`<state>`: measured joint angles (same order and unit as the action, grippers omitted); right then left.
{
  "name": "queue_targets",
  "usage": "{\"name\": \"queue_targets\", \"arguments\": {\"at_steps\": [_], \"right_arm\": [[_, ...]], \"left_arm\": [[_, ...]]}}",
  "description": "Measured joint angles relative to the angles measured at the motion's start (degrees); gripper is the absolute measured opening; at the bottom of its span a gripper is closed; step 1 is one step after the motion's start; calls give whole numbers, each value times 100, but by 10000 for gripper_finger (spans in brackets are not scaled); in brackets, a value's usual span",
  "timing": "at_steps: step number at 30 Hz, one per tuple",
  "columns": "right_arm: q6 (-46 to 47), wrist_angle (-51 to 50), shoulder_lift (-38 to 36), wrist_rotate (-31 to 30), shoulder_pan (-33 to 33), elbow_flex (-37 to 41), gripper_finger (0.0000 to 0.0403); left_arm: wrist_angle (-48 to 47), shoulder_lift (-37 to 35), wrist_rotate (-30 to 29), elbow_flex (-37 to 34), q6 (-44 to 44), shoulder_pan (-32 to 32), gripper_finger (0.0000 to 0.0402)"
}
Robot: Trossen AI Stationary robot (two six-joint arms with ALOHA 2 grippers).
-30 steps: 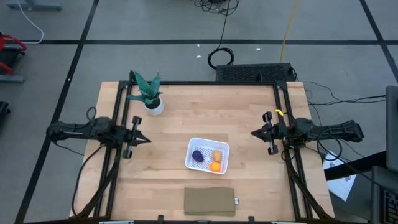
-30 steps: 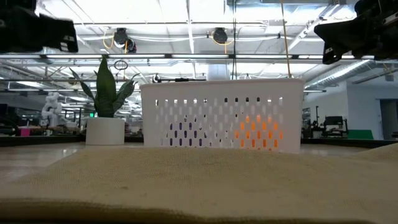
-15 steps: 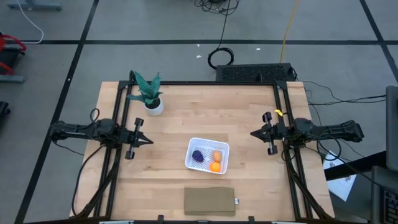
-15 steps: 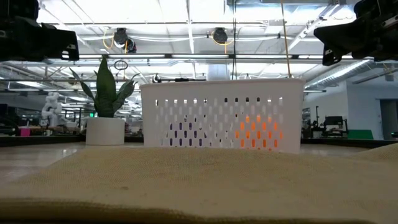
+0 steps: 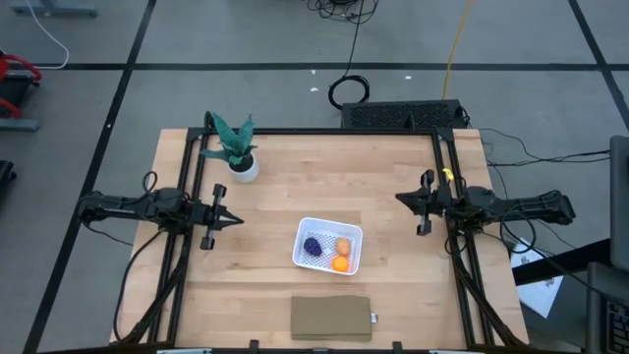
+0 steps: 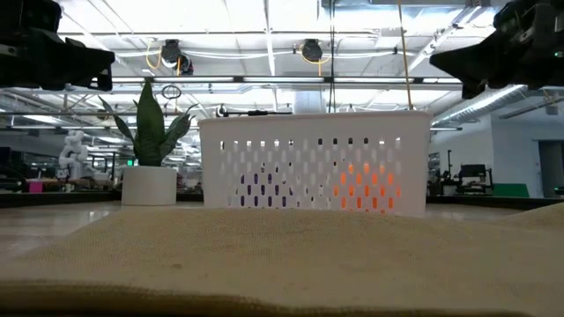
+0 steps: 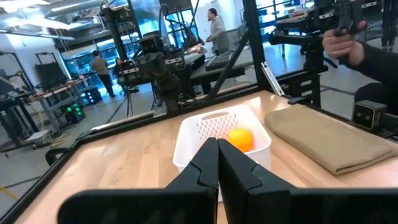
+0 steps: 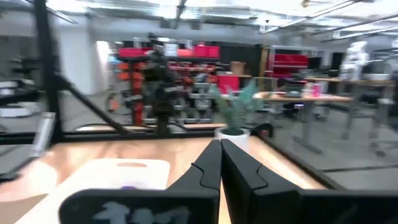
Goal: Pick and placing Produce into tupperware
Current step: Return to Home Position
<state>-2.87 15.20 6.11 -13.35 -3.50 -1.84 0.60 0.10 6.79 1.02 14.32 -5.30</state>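
High view: right gripper [image 5: 399,198] farther back

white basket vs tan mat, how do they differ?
The white basket is square, walled, perforated; the tan mat is a flat rectangle. The basket sits mid-table, skewed; the mat lies along a table edge. The basket holds produce; the mat carries none. Both rest on the table, away from the shut left pincer and right pincer.

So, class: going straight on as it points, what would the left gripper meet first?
Likely the white tupperware, straight ahead of the left gripper; though the gripper hangs above its rim and might clear it.
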Motion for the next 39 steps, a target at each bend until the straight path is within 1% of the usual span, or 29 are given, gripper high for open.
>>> {"name": "queue_targets", "arguments": {"at_steps": [7,13,19,26,28,32,39], "right_arm": [[-95,-67,0,-82,374,0,0],[-89,-200,0,857,544,1,0],[-86,-258,0,1194,542,1,0],[-112,-258,0,1198,542,1,0],[-117,-258,0,1198,542,1,0],[-125,-258,0,1198,542,1,0],[107,-258,0,1196,542,1,0]], "left_arm": [[0,0,2,0,0,0,1],[0,0,2,0,-2,0,1],[0,0,4,0,-2,0,1],[0,0,4,0,-132,0,7],[0,0,0,0,-287,0,5],[-7,0,-76,0,-282,0,1],[-4,0,-83,0,-284,2,19]]}}
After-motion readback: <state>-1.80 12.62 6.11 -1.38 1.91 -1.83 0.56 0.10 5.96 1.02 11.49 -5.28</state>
